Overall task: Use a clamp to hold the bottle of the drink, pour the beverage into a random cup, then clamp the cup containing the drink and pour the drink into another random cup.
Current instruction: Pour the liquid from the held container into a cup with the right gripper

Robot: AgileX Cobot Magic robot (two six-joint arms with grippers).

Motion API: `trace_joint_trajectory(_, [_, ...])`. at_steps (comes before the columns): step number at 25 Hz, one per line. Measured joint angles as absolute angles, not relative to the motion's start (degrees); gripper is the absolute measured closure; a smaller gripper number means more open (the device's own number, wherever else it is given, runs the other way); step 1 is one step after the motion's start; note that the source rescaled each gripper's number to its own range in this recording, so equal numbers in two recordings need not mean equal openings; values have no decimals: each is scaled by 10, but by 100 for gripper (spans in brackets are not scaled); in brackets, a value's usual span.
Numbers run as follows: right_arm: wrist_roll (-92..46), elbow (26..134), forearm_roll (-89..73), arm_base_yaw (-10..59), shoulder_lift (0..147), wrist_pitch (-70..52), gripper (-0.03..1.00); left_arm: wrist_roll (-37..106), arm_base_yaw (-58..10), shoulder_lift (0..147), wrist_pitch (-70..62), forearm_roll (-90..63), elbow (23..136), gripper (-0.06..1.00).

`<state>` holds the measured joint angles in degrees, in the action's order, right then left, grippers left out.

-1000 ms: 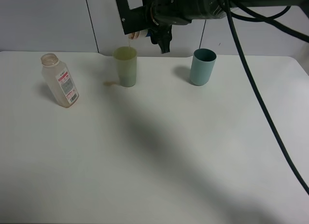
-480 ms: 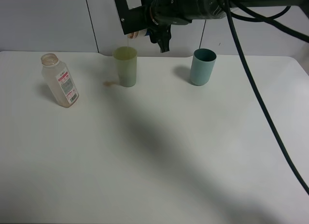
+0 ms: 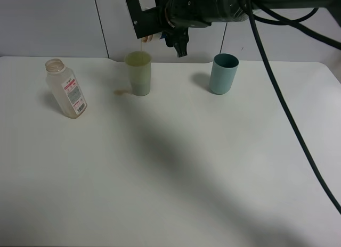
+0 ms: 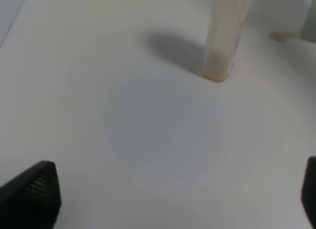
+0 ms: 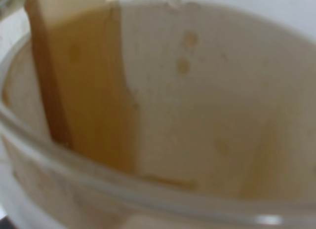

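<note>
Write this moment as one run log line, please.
stage: second pour | right gripper: shut on short cup, tipped over yellow-green tumbler | left gripper: open, empty | bottle: upright on table | teal cup: untouched

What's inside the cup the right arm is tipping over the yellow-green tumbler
The right wrist view looks into the cup: tan walls with brown droplets and a brown film of drink running toward the rim. The tumbler below is not visible there, and its contents cannot be seen.
</note>
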<state>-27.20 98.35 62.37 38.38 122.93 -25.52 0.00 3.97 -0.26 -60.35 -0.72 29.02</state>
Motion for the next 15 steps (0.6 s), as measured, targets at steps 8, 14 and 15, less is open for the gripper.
trace_joint_trajectory(8, [-271,991,624,382,1249,-251,97,0,40,-3,-603,-7,290,-4])
trace_joint_trajectory(14, [-269,1014,624,378,1260,-249,97,0,40,-3,-603,-7,290,-4])
trace_joint_trajectory(15, [-269,1019,624,378,1262,-247,97,0,40,-3,-603,-7,290,-4])
